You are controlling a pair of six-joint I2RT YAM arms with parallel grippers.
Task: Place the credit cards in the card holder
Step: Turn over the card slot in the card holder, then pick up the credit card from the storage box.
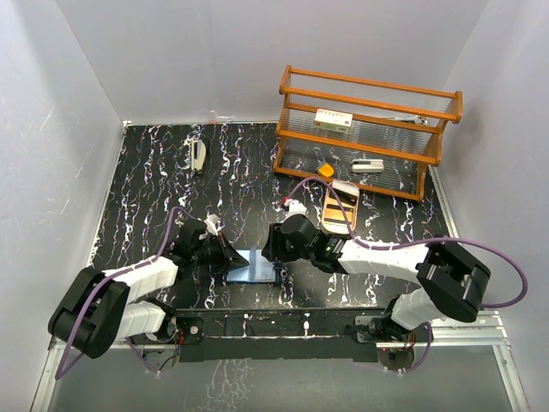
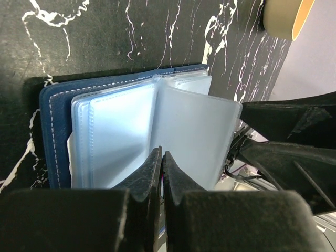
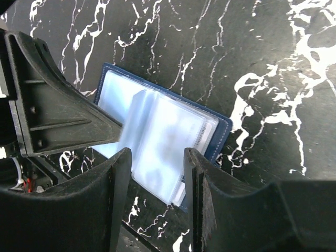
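Observation:
The navy-blue card holder (image 1: 255,267) lies open on the black marbled table between my two grippers, its pale clear sleeves fanned up. It also shows in the left wrist view (image 2: 113,131) and the right wrist view (image 3: 168,128). My left gripper (image 1: 230,256) (image 2: 161,155) is at the holder's left edge, its tips touching a raised sleeve. It is shut, with no credit card seen between the fingers. My right gripper (image 1: 274,257) (image 3: 156,153) is open and empty, its fingers straddling the sleeves from the right.
A gold oval tray (image 1: 340,210) (image 2: 286,18) lies just behind the right arm. A wooden shelf rack (image 1: 369,129) with small items stands at the back right. A small white object (image 1: 198,156) lies at the back left. White walls enclose the table.

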